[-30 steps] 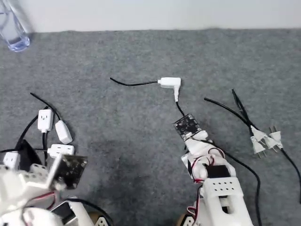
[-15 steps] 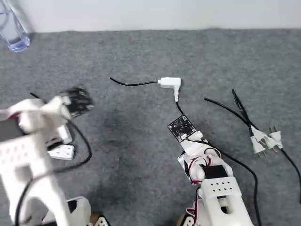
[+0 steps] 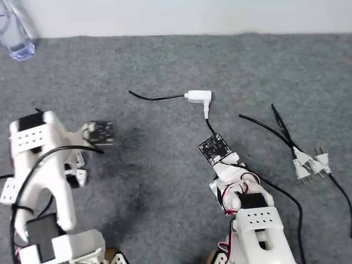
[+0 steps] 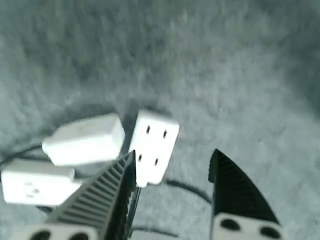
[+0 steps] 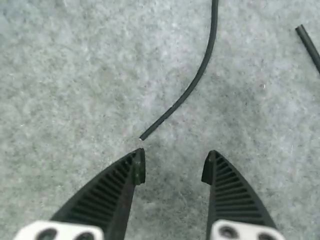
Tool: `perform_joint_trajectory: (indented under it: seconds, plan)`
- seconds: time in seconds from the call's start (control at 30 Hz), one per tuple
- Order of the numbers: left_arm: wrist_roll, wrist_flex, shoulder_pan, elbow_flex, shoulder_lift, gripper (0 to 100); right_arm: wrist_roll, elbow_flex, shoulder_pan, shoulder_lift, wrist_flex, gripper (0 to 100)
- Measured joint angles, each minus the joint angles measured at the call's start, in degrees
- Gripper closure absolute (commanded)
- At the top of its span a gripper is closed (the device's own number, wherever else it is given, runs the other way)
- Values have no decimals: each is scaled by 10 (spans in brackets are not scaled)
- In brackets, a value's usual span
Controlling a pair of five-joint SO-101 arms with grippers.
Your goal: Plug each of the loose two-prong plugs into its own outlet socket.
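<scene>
Three loose white two-prong plugs (image 3: 309,164) lie on the grey carpet at the right, with black cords trailing off. A white socket block (image 4: 152,147) with two pairs of slots lies just beyond my open left gripper (image 4: 172,161), one finger (image 4: 120,180) at its near edge. Beside it lie two more white blocks (image 4: 85,140) (image 4: 35,181). The left arm (image 3: 38,157) stands over this cluster at the left of the table. My right gripper (image 5: 173,166) is open and holds nothing. It hovers just short of a black cord's cut end (image 5: 143,136).
A white angled connector (image 3: 199,97) lies mid-table, with one black cord running left and another running toward the right arm (image 3: 242,201). A clear bottle (image 3: 14,33) stands at the back left by the wall. Another cord (image 5: 307,42) lies farther off.
The left arm has come down and swung over the sockets, settling above them. The right arm's wrist barely moved.
</scene>
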Motion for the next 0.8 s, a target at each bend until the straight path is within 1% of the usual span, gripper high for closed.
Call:
perform_joint_trajectory:
  seconds: [0.13, 0.27, 0.43, 0.63, 0.7, 0.8]
  plan:
    - [-72, -3, -64, -4, 14, 776, 0, 0, 0, -2, 0, 809]
    - [-105, -14, -73, -6, 51, 776, 0, 0, 0, -2, -18, 809]
    - [-111, -51, -72, -6, 118, 776, 0, 0, 0, -2, -22, 809]
    - [-111, -89, -46, -25, 170, 776, 0, 0, 0, -2, -22, 809]
    - [-95, -118, -33, -19, 194, 776, 0, 0, 0, -2, -22, 809]
    - [-79, -131, -15, -23, 207, 776, 0, 0, 0, -2, -22, 809]
